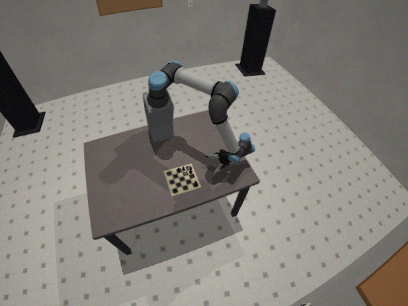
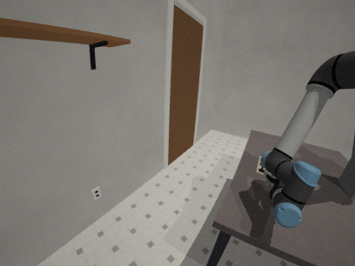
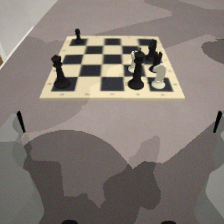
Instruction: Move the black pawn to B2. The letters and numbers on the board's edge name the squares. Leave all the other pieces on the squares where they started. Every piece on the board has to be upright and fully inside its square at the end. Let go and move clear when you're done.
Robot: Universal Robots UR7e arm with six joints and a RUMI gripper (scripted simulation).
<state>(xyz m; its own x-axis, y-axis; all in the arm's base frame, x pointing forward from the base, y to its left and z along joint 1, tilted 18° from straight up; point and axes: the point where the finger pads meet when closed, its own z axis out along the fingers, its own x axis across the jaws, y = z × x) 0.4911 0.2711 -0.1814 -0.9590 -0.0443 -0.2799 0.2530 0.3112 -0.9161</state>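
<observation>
The chessboard (image 3: 113, 65) lies on the brown table ahead of my gripper; it also shows in the top view (image 1: 182, 180). A small black pawn (image 3: 77, 35) stands on the far left corner square. A taller black piece (image 3: 60, 73) stands near the left front corner. A cluster of black and white pieces (image 3: 146, 64) stands on the right side of the board. My gripper (image 3: 118, 112) is open and empty. It hovers low over the table in front of the board's near edge, apart from every piece. In the top view the gripper (image 1: 216, 159) is to the right of the board.
The table's right edge and corner (image 1: 255, 181) are close behind the gripper. The arm's grey pedestal (image 1: 159, 116) stands at the back of the table. In the exterior view the wrist joints (image 2: 292, 187) hide most of the board.
</observation>
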